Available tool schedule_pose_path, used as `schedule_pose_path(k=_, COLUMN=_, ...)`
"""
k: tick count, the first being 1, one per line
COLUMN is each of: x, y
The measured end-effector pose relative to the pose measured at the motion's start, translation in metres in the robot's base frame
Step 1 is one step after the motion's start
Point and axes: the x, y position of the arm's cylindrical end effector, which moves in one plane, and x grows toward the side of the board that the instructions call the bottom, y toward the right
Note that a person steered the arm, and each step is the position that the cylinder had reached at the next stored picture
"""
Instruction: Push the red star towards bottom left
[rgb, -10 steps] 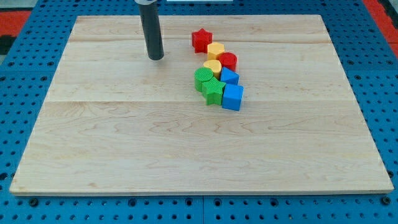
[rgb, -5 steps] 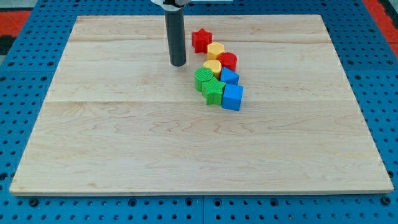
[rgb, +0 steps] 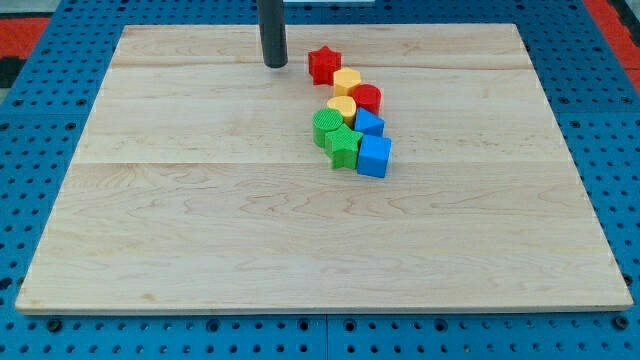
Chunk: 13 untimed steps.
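Red star (rgb: 323, 65) near the wooden board's (rgb: 200, 220) top, my tip (rgb: 275, 64) just left, apart; no jaws in view.

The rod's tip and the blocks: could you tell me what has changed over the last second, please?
Only my tip moved: first toward the view's right, then back toward the view's top. It now stands apart from the red star, on its left in the view. No block was touched; the whole cluster stayed put.
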Motion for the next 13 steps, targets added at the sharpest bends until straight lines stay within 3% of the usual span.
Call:
schedule_pose_path(k=1, x=-0.054, y=0.010)
schedule_pose_path(k=3, x=-0.060, y=0.053)
schedule_pose_path(k=4, x=-0.038, y=0.100)
schedule_pose_path(k=5, x=0.010, y=0.092)
schedule_pose_path(k=6, x=0.028, y=0.027)
schedule_pose_path(k=9, x=0.098, y=-0.095)
schedule_pose_path(k=10, x=0.123, y=-0.103)
schedule_pose_path(k=12, x=0.103, y=-0.078)
schedule_pose_path(k=13, x=0.153, y=-0.078)
